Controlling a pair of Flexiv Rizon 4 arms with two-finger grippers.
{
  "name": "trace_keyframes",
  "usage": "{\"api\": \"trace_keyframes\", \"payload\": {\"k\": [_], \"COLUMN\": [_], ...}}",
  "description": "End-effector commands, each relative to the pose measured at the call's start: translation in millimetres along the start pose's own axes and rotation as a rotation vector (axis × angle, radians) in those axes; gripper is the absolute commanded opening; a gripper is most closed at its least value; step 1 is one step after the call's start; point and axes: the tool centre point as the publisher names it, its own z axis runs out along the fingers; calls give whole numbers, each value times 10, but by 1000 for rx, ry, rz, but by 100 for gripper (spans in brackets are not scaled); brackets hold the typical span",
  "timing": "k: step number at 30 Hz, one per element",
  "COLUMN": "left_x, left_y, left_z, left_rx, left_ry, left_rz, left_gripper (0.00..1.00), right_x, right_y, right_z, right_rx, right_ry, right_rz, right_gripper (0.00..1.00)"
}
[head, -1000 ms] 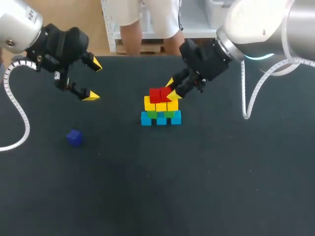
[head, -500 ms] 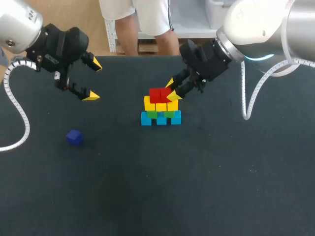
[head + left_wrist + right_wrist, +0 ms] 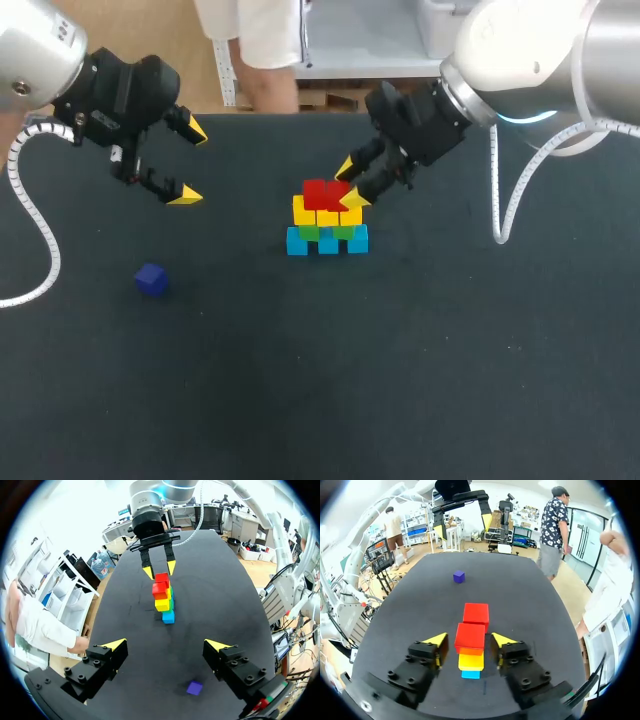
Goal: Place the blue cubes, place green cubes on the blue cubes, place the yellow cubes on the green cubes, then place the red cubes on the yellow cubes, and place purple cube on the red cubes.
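Between tips of right tool [image 3: 468, 641], red cube [image 3: 470, 635]

Bright, even overhead light falls on the matte black table [image 3: 420, 380]. Shadows beside the cube stack [image 3: 327, 218] are faint and soft. The right arm's white shell [image 3: 520, 50] gleams.

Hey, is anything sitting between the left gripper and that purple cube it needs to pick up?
Nothing visible does. The purple cube lies alone on the table near the open left gripper; the cube stack stands well off to the side.
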Motion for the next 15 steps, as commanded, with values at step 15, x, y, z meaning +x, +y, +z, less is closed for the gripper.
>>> {"api": "trace_keyframes", "payload": {"k": [15], "left_x": [16], "left_y": [-3], "left_z": [0], "left_rx": [-1], "left_ry": [-4], "left_rz": [3], "left_gripper": [100], "right_x": [-29], "right_y": [100], "right_z": [-460], "right_rx": [62], "right_ry": [-5], "right_rz": [4], "right_gripper": [100]}}
